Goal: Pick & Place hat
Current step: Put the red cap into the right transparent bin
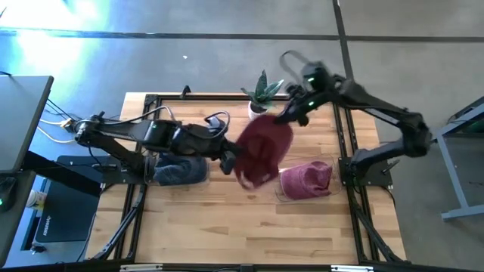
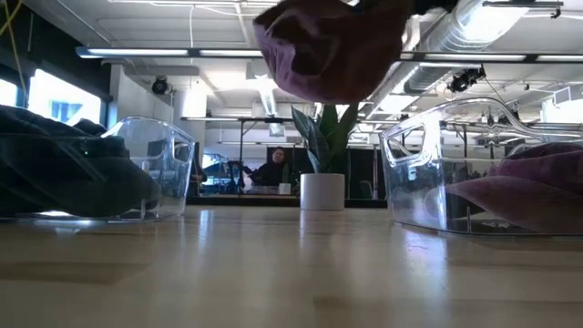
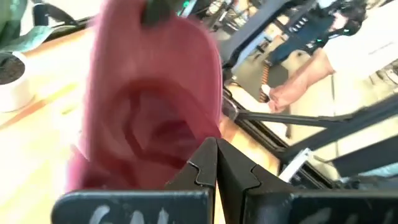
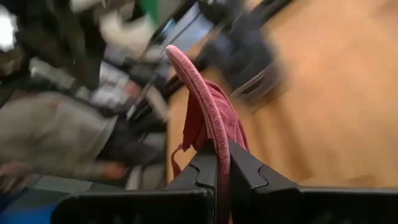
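Only right gripper clamped on hat (image 1: pixel 262 149): left gripper (image 1: pixel 228 161) shut and empty beside it, right gripper (image 1: pixel 283 115) at brim, aloft mid-table near back edge. Lower toward right bin (image 1: pixel 305 181) without snagging plant (image 1: pixel 262 92).

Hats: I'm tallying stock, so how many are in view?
3. A maroon hat held up by the right gripper, a pink hat in the right clear bin, a dark hat in the left bin. More may be hidden underneath.

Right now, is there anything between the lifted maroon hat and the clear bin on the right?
Nothing visible. The maroon hat hangs in the air, held by the right gripper, and the clear bin beside it holds only a folded pink hat.
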